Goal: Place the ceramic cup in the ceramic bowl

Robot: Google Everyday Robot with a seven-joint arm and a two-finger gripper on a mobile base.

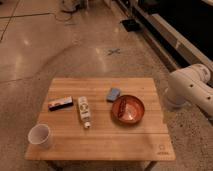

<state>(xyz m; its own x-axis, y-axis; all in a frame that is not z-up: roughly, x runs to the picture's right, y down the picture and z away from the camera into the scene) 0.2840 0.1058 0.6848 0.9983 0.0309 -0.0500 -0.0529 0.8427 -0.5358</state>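
The ceramic cup [40, 136] is small, white and cylindrical, standing upright near the front left corner of the wooden table [150, 142]. The ceramic bowl [128, 109] is orange-red with a darker rim and sits right of the table's middle. Only the white arm [190, 90] shows at the right edge, beside the table. The gripper itself is out of view.
A white bottle with a printed label [84, 111] lies between cup and bowl. A blue rectangular block [113, 94] lies just behind the bowl's left side. A flat dark and white packet [60, 103] lies at the left. Speckled floor surrounds the table, with dark fixtures at the back right.
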